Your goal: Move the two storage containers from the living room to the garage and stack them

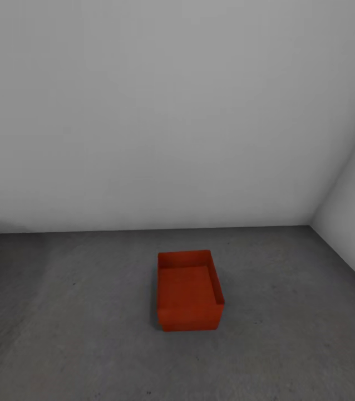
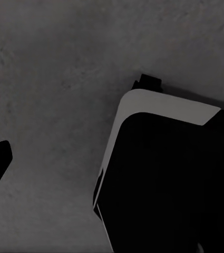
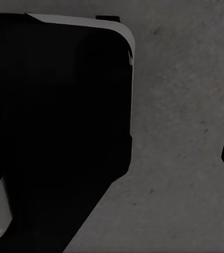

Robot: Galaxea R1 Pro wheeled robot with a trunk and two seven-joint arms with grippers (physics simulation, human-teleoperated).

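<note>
So far we judge the job half done: our left gripper's state we cannot tell, one storage container (image 1: 189,291) sits upright on the garage floor (image 1: 77,334), and our right gripper is equally unreadable; stacking the second remains.

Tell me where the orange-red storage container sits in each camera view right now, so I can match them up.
Head view: the storage container sits on the grey concrete floor, lower centre, open side up, short of the white wall.
Left wrist view: not in it; mottled floor and the robot's dark base.
Right wrist view: not in it; floor and dark base.
Shared landmark: the grey concrete floor.
</note>
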